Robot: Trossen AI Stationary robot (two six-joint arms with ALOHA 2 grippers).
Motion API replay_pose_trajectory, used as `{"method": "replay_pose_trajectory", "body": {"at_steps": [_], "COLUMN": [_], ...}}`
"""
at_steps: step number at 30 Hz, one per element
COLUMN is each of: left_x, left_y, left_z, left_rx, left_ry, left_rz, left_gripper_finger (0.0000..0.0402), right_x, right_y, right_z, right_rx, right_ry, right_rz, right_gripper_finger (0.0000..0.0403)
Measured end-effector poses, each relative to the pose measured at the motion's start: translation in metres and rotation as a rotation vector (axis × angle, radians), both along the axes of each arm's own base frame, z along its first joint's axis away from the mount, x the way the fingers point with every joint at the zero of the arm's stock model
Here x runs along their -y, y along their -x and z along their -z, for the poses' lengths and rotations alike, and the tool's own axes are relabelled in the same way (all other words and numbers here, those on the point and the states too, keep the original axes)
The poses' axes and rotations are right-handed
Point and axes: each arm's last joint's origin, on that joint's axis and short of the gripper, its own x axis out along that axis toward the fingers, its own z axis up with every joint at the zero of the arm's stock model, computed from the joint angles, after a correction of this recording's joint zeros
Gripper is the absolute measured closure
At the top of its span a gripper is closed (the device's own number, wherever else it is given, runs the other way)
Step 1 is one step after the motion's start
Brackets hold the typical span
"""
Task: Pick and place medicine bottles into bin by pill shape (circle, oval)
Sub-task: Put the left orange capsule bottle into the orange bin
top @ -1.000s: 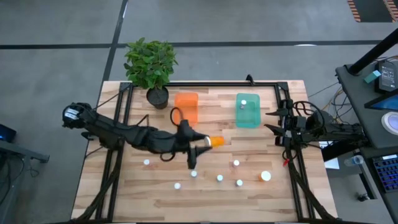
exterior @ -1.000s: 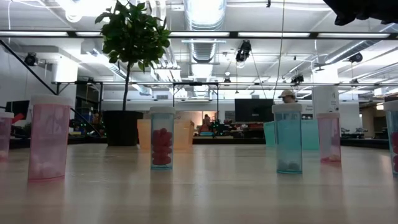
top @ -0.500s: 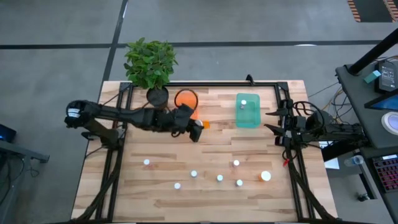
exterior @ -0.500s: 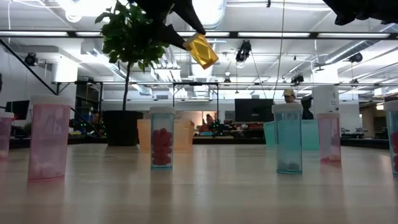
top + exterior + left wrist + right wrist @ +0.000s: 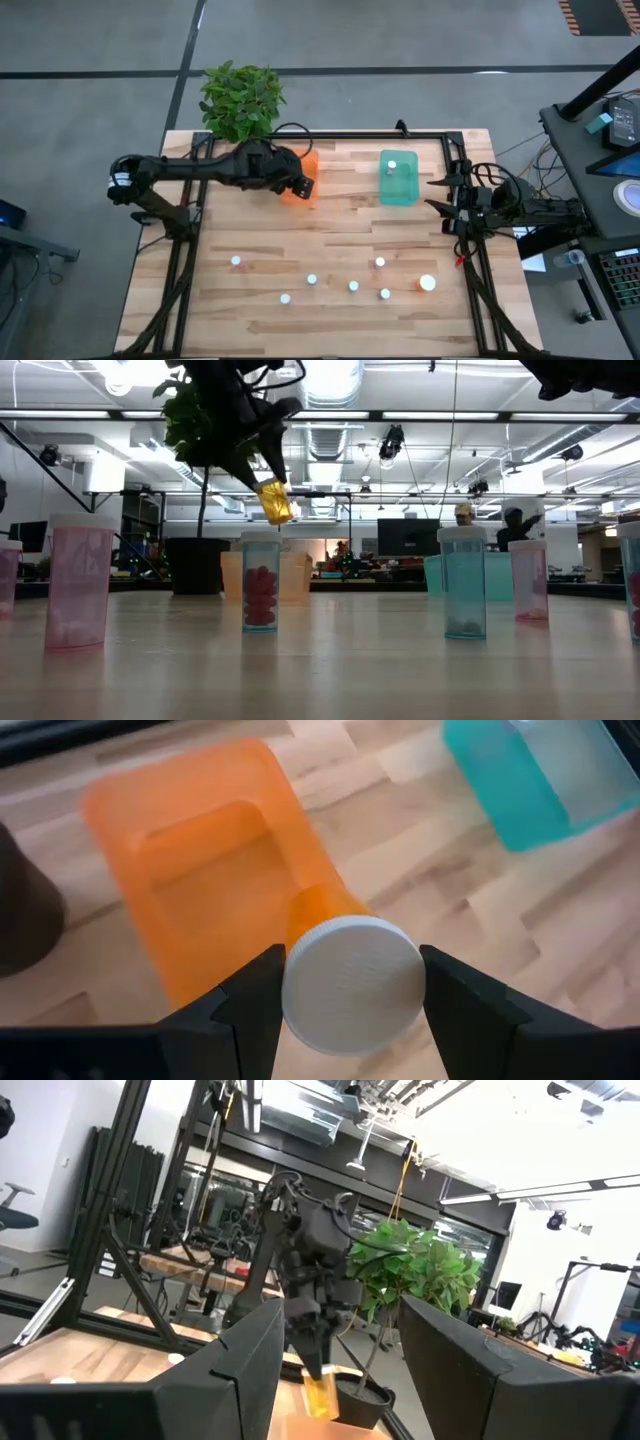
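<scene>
A: Left wrist view first: the left gripper [image 5: 345,1010] is clamped on an orange bottle [image 5: 350,975], white cap towards the camera, and the orange tub [image 5: 205,860] lies right under and beyond it

B: So this is the placing step. From the high view the left gripper [image 5: 297,180] hangs over the near end of the orange tub [image 5: 303,165], beside the plant [image 5: 240,100]

A: Yes, and the low view shows the bottle [image 5: 273,501] in the air, tilted, above the table [image 5: 320,660]. It has not gone in

B: Next move, I'd judge: ease down until the bottle sits inside the tub walls, then let the fingers part. Tilted like that it could catch the rim or tip over

A: And the right gripper [image 5: 447,205]?

B: Parked at the right edge of the table [image 5: 330,250], near the teal tub [image 5: 398,178]. Its fingers stand apart with nothing between them in the right wrist view

A: Work left?

B: Plenty. One capped bottle [image 5: 392,167] already sits in the teal tub, and several bottles, such as this one [image 5: 353,286], wait along the near side of the table
</scene>
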Motion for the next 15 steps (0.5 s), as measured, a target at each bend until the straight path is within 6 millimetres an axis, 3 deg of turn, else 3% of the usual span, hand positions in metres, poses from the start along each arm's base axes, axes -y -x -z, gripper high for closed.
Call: {"method": "replay_pose_trajectory", "body": {"at_steps": [8,15], "left_x": [-0.007,-0.014], "left_y": [-0.001,-0.018], "left_z": [0.006,0.036], "left_rx": [-0.027,-0.128], "left_ry": [-0.04,-0.035], "left_rz": [-0.046,-0.056], "left_gripper_finger": [0.0214,0.0214], "right_x": [0.0,0.0], "right_y": [0.0,0.0], "right_z": [0.0,0.0], "right_rx": [-0.001,-0.002], "right_ry": [0.0,0.0], "right_rz": [0.0,0.001], "right_gripper_finger": [0.0216,0.0216]}}
